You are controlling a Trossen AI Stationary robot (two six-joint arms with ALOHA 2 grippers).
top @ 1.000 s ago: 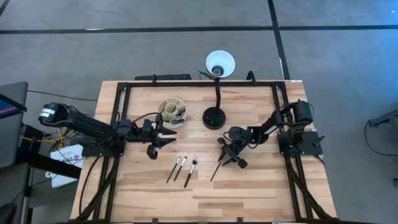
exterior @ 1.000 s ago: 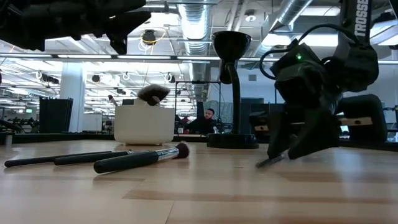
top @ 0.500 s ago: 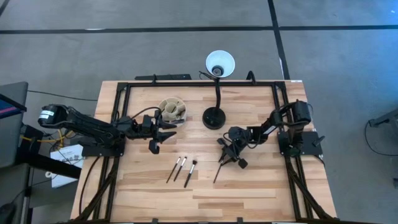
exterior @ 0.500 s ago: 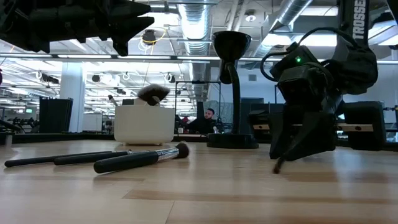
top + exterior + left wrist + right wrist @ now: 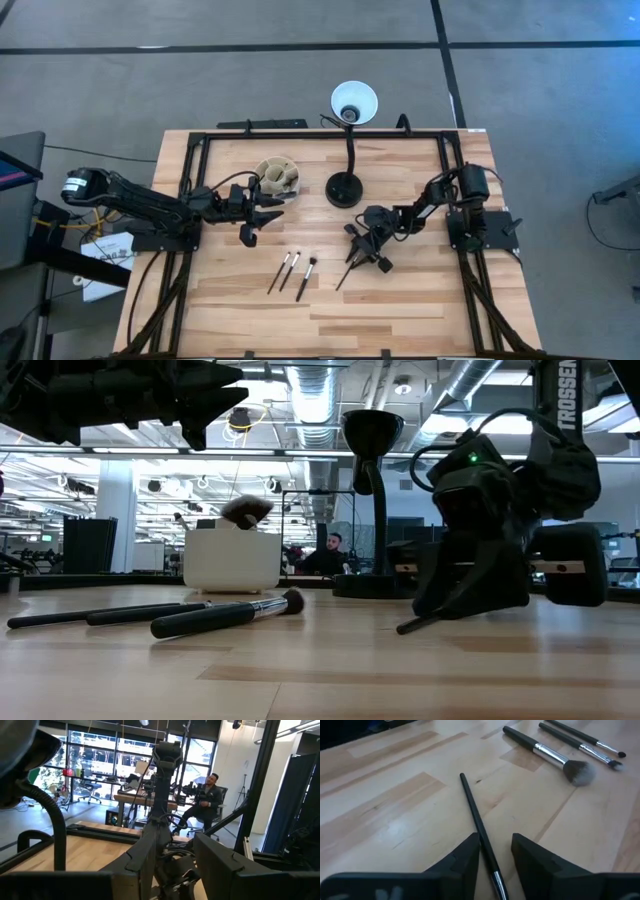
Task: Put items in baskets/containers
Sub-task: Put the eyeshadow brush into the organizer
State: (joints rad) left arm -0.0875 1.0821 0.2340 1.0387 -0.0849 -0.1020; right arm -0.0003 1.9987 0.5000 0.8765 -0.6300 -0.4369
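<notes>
Right gripper (image 5: 357,250): low over the wooden surface (image 5: 400,300), right of centre in the high view; fingers (image 5: 470,855) narrowly parted, one on each side of a thin black-handled brush (image 5: 477,827).
Grip: shaft sits between the fingers; cannot tell if pinched tight or merely straddled.
Thin brush: far handle end slants down toward the surface in the low view (image 5: 415,623); in the high view points toward lower left of the frame (image 5: 343,277).
Left gripper (image 5: 262,212): left of centre in the high view, raised above the surface, just below the cup; jaws partly open, nothing between them.
Small round cream-coloured cup with inner dividers (image 5: 276,178): upper left of centre, beside the black lamp base (image 5: 343,190); fluffy bristle tip sticking out of it (image 5: 243,510).
Loose brushes: three near the centre, well apart from the cup — two slim ones (image 5: 284,271) side by side, a thicker one with a pale fluffy tip (image 5: 306,277) just beside them.
Background: seated person (image 5: 205,800) beyond the surface.
</notes>
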